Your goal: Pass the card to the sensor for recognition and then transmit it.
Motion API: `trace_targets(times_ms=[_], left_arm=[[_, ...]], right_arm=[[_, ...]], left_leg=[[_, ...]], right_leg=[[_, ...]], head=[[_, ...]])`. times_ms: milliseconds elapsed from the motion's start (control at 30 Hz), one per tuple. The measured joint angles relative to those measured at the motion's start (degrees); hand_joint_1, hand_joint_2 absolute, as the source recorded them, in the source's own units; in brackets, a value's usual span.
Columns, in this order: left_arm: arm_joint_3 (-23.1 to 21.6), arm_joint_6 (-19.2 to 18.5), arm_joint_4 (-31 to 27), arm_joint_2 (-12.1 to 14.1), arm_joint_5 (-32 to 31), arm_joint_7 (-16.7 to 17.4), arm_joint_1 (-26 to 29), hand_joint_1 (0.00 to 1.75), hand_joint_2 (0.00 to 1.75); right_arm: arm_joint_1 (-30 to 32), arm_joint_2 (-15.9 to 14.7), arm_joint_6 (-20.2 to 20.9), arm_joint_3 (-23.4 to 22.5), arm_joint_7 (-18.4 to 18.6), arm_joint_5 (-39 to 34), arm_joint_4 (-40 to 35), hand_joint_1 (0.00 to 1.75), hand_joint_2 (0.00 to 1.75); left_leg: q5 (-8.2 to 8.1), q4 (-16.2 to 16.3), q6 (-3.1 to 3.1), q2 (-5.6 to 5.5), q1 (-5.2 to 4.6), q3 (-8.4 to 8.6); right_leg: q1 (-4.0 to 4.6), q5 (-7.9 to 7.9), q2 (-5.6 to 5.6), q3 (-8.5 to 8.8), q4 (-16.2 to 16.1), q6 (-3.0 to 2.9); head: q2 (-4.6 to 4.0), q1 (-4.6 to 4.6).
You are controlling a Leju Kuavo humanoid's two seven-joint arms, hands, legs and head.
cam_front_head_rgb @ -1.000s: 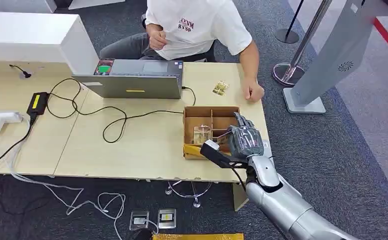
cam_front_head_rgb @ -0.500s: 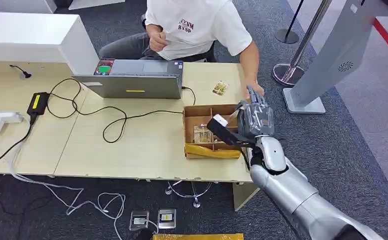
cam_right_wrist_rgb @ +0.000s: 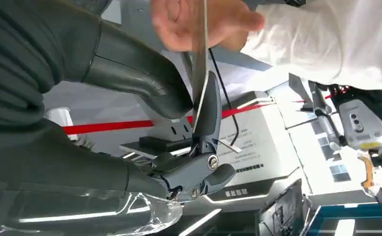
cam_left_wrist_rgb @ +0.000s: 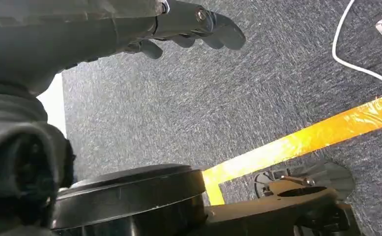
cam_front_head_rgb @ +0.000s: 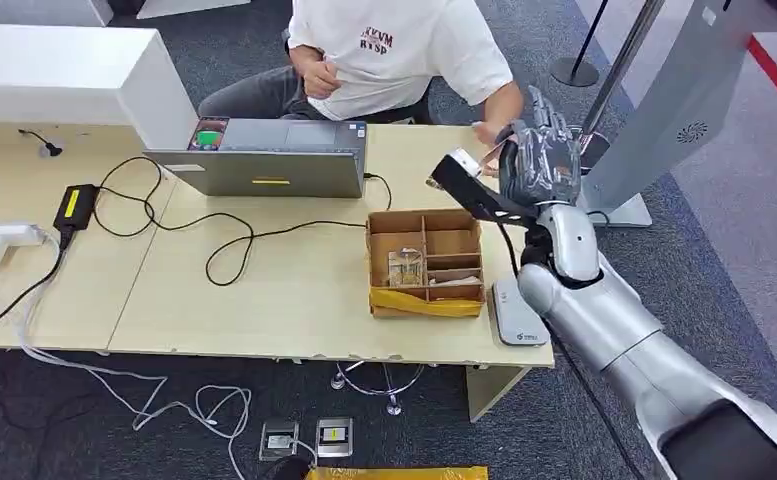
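Carpeted office, wooden table. Right hand raised past table's far corner, pinching card thumb-to-finger, card edge-on, long axis toward person's open hand near its far end. Left hand hangs empty.

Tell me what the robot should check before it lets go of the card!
1. Thin flat card pinched in the right hand: ok, between thick grey thumb and a dark finger.
2. Person's hand at the card: not yet, open near its far end.
3. Person's grip firm enough: cannot tell.
4. Card raised above the brown cardboard divided box: ok.
5. Left hand out of the way: ok, hanging over grey carpet.
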Motion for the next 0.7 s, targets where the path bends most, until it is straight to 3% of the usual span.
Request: trace_targets(times_ms=[233,600,633,667,700], left_arm=[[0.0,0.04,0.0,0.0,-0.39,-0.48,-0.02,0.0,0.0],[-0.09,-0.28,0.0,0.0,-1.73,-0.46,-0.36,0.0,0.0],[-0.09,-0.28,0.0,0.0,-1.84,-0.37,-0.37,0.0,0.0],[-0.09,-0.26,0.0,0.0,-1.9,-0.28,-0.39,0.0,0.0],[-0.09,-0.26,0.0,0.0,-1.9,-0.28,-0.39,0.0,0.0]], right_arm=[[-2.2,1.62,0.92,0.31,0.04,-0.87,2.39,1.75,1.75],[-7.25,7.06,2.97,2.64,0.04,0.68,12.61,1.75,1.75],[-7.73,7.54,3.21,2.97,0.22,0.7,13.57,1.62,1.75],[-8.34,8.09,3.56,3.21,0.39,0.74,14.58,0.0,1.75],[-8.73,8.5,3.71,3.45,0.55,0.79,15.34,0.0,1.75]], left_leg=[[0.0,0.0,0.0,-0.01,0.0,-0.01],[0.0,0.0,0.0,-0.04,0.0,-0.04],[0.0,0.0,0.0,-0.03,0.0,-0.04],[0.0,0.0,0.0,-0.03,0.0,-0.03],[0.0,0.0,0.0,-0.03,0.0,-0.03]], right_leg=[[0.0,0.0,-0.01,0.0,0.01,0.0],[0.0,0.0,-0.02,-0.01,0.01,0.0],[0.0,0.0,-0.02,-0.01,0.01,0.0],[0.0,0.0,-0.02,-0.01,0.01,0.0],[0.0,0.0,-0.02,-0.02,0.01,0.0]], head=[[0.0,-0.02],[0.0,0.0],[0.0,0.0],[0.0,0.0],[0.02,0.0]])
